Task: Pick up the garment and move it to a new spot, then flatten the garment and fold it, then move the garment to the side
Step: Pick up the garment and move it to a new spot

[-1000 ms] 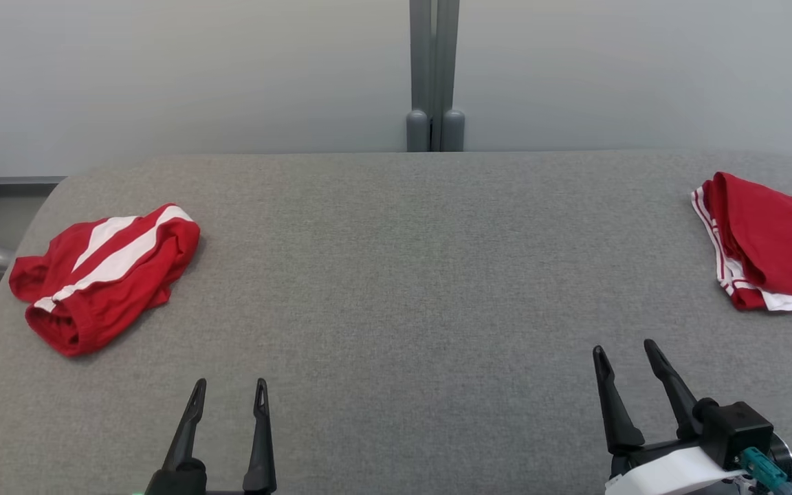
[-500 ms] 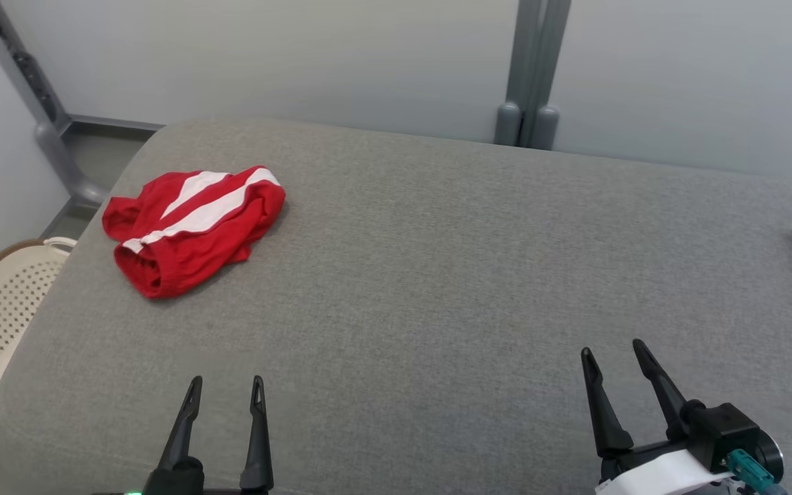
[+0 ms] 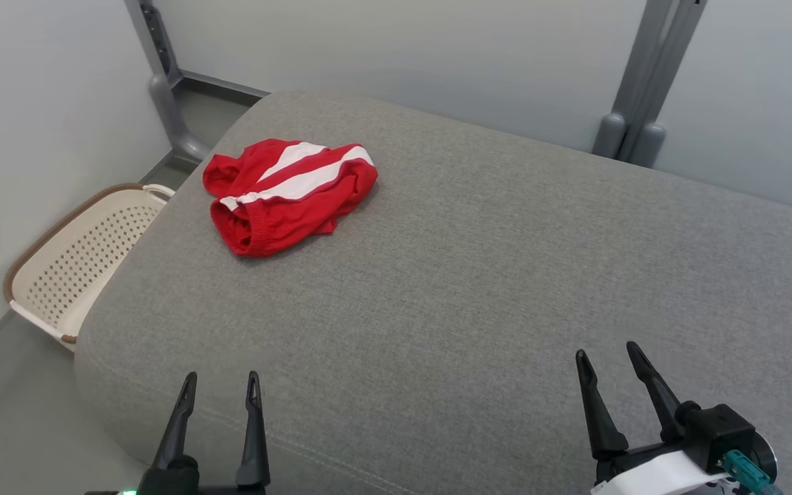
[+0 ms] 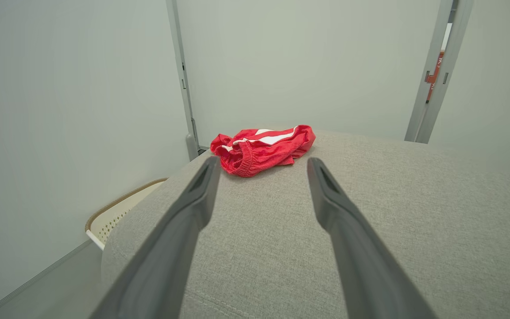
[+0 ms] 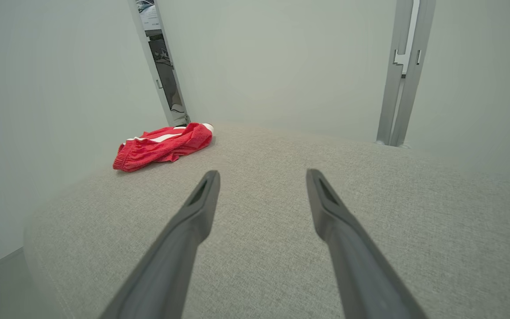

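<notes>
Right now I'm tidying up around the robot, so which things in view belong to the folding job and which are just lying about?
Belongs to the job:
- red garment, crumpled
- grey padded table
- left gripper and right gripper, both open and empty

Just lying about:
- cream perforated basket on the floor beside the table
- grey wall posts

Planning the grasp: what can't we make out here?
- Red shorts: underside and inner layers hidden by their own folds, every view.
- Basket: one side hidden behind the grey cushion, head and left wrist views.
- Left gripper, right gripper: bases cut off by the head view's bottom edge.
</notes>
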You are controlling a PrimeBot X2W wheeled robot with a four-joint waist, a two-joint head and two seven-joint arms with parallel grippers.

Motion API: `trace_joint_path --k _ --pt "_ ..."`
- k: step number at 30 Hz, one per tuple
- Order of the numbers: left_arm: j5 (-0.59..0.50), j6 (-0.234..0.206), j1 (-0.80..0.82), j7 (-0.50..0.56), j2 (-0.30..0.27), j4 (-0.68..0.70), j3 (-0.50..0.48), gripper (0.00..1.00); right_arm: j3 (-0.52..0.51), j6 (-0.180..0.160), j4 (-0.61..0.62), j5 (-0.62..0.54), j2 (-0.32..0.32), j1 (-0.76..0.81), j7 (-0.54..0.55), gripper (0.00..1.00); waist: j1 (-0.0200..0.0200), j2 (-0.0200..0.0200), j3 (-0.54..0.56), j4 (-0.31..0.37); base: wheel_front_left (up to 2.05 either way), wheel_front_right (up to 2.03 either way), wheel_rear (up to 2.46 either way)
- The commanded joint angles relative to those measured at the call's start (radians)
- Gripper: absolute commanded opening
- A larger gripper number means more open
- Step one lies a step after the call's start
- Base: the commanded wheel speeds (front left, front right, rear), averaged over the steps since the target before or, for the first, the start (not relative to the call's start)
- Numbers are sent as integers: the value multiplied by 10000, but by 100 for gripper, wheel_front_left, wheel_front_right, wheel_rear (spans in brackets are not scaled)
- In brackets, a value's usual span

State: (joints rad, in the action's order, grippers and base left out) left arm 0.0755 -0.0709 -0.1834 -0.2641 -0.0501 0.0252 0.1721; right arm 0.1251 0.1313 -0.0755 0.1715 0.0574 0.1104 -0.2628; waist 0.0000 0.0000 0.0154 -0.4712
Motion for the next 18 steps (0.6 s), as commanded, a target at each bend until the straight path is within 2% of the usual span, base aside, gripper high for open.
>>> trace_joint_path --k 1,12,18 --pt "83 -106 43 1 -9 83 -42 100 68 -13 -45 22 73 -127 -25 100 0 0 -155 -323 0 0 0" --pt "242 -522 60 1 -8 469 -84 100 481 -13 -252 250 415 -649 -25 100 0 0 -576 -529 0 0 0" --pt "107 -469 517 1 -8 343 -202 100 508 -13 -234 270 748 -843 -25 100 0 0 -1050 -576 0 0 0"
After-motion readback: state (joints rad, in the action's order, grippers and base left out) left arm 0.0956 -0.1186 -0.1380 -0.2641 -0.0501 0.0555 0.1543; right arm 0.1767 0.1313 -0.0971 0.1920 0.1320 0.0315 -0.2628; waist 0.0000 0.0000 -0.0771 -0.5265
